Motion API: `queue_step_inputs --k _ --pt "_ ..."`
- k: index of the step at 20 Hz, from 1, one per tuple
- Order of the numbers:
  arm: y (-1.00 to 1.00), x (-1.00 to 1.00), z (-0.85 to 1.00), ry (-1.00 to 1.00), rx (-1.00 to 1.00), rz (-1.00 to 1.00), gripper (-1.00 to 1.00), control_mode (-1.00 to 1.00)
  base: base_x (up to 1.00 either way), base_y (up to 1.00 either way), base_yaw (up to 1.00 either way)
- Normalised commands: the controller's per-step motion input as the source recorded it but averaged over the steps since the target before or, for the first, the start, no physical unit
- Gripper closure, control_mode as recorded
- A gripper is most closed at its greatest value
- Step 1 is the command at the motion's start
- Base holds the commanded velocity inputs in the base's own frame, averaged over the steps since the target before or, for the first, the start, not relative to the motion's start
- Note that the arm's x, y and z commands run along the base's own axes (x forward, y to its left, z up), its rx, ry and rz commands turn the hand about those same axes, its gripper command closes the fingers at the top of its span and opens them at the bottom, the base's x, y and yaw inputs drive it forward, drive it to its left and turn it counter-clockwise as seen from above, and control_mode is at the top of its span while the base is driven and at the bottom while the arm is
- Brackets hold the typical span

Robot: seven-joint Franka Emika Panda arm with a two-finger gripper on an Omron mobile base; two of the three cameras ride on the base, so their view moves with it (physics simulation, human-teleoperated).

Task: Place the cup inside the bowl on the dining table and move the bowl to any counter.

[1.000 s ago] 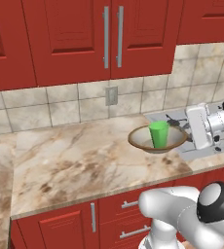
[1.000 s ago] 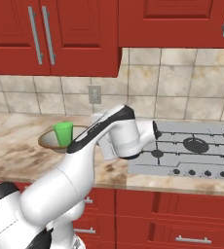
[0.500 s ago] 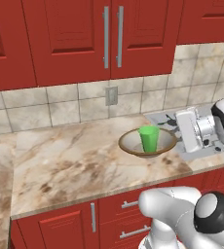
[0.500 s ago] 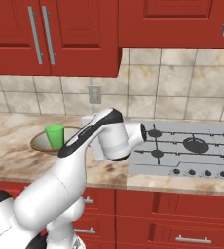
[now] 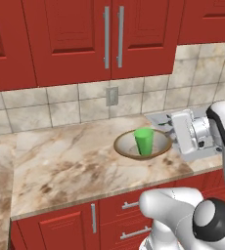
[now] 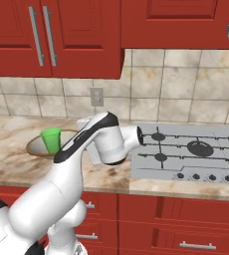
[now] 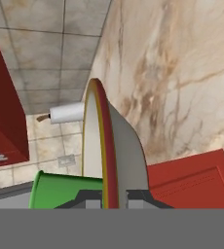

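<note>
Shifted further left along the bench (image 5: 75,166) since a second ago: bowl (image 5: 129,148) and cup (image 5: 144,140) together, carried away from the stove (image 6: 196,154) and toward the open marble below the wall outlet (image 5: 112,95). Same upright green cup inside the bowl throughout, so first half of the task reads as done.

Tool (image 5: 175,134) at the bowl's right rim in the left base view, nearly closed and pinching the thin brown-gold rim; in the hand view, rim (image 7: 105,155) running edge-on straight up from between the fingertips, cup (image 7: 65,190) lying alongside to the left. Looks like a firm rim grip, bowl hanging from one side.

Cannot tell whether the bowl's base is touching the marble yet or sitting just above it. Already over the wall bench with red drawers (image 5: 129,222) beneath, so probably only lowering and letting go remain. Risk: one-sided grip tipping the bowl and toppling the cup on release.
</note>
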Motion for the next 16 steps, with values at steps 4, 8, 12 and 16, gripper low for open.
queue_step_inputs --k 4,8,12,16 --pt "0.16 0.05 -0.08 -0.03 0.00 0.04 1.00 -1.00 0.00 0.00 0.00" --pt "0.08 0.19 -0.01 -0.01 0.00 0.06 1.00 -1.00 0.00 0.00 0.00" --pt "0.00 0.27 0.00 0.00 0.00 0.02 1.00 -1.00 0.00 0.00 0.00" --pt "0.00 0.43 -0.01 0.00 0.00 0.02 1.00 -1.00 0.00 0.00 0.00"
